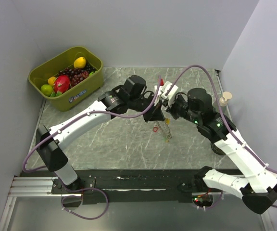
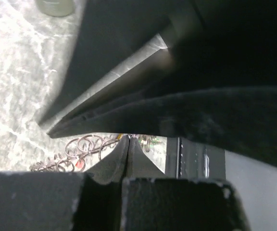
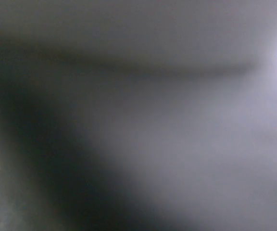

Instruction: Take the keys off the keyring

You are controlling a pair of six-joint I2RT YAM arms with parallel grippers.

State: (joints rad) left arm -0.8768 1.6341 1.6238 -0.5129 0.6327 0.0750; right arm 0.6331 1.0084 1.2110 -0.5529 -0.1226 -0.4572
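Left gripper (image 2: pixel 128 143): closed; in its wrist view we saw both fingers pressed flat together at lower centre; whether anything thin was pinched between them we could not tell
Right gripper (image 1: pixel 168 113): sat just right of the left gripper at frame centre in the top view; open or closed we could not tell, as its own camera gave only grey blur
Keyring (image 2: pixel 48 166): showed as beaded chain at lower left of the left wrist view, with small split rings (image 2: pixel 87 143) just left of the closed fingertips
Keys (image 1: pixel 166 136): appeared just below the two grippers at centre of the top view, a red one left of a yellow-green cluster; on the chain or off it we could not resolve
Table (image 1: pixel 109 142): grey marbled surface under both arms
Bin (image 1: pixel 88 90): green, held fruit (image 1: pixel 61 83), upper left, well apart from the grippers
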